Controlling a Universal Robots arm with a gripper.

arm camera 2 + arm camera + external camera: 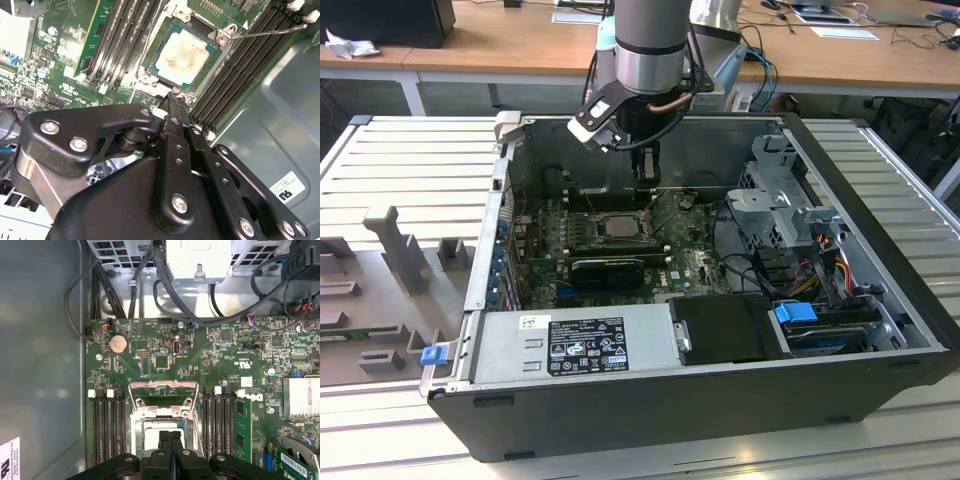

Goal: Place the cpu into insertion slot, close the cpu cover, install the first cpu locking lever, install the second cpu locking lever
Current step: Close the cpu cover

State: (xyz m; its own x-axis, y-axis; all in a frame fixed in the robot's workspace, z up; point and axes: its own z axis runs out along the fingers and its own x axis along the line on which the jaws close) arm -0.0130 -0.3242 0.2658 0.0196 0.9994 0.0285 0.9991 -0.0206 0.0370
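Observation:
The cpu (181, 52), a pale silver square on a green edge, lies seated in the insertion slot (150, 79) on the green board; in the exterior view the cpu (613, 224) sits mid-case. The cpu cover (163, 390), a silver frame with a big window, stands raised at the slot's far side in the first wrist view. A thin metal locking lever (270, 33) sticks out sideways from a slot corner. My gripper (170, 439) is shut with nothing between its fingers; the gripper (175, 96) hovers just above the slot's near edge, and in the exterior view the gripper (645, 183) hangs over the socket's back side.
Long black memory slots (110, 425) flank the socket on both sides. The open computer case (880, 200) walls in the board, with cables (165, 295), a drive cage (775, 200) and a power supply (580, 340) around it. A grey fixture (400, 250) stands outside, at the exterior view's left.

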